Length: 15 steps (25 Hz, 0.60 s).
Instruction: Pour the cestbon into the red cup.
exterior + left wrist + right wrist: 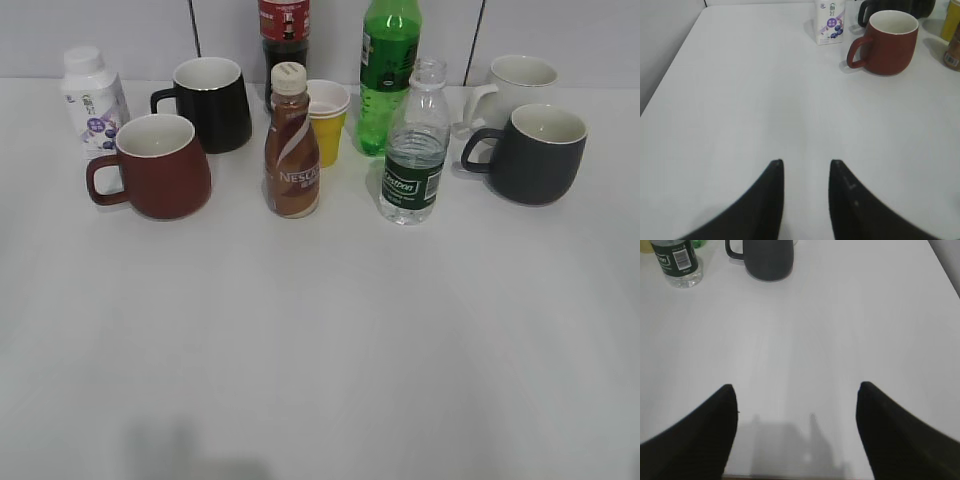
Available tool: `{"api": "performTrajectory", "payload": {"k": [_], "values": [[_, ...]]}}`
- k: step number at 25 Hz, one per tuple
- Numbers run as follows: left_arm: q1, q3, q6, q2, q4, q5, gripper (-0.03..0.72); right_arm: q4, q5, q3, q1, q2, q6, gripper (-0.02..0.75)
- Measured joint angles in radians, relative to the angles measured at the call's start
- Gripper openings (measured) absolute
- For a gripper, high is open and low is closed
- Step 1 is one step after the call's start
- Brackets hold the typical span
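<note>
The cestbon [414, 148], a small clear bottle with a dark green label and no cap, stands upright right of the middle; its base shows at the top left of the right wrist view [676, 262]. The red cup [155, 166] stands upright at the left with its handle to the left; it also shows in the left wrist view [888, 42]. My left gripper [806, 162] is open and empty over bare table, well short of the cup. My right gripper [796, 386] is wide open and empty near the table's front edge. Neither gripper shows in the exterior view.
A brown Nescafe bottle [291, 143], yellow paper cup [326, 121], green soda bottle [388, 72], black mug [210, 103], white drink bottle [92, 99], dark grey mug [535, 153], white mug [515, 85] and a dark cola bottle [284, 35] stand along the back.
</note>
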Motion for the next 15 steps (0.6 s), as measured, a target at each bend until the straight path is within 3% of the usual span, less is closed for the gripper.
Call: {"api": "performTrajectory", "payload": {"k": [15], "values": [[0.000, 0.000, 0.000, 0.000, 0.000, 0.000, 0.236, 0.000, 0.000, 0.000, 0.000, 0.000, 0.000, 0.556]]}}
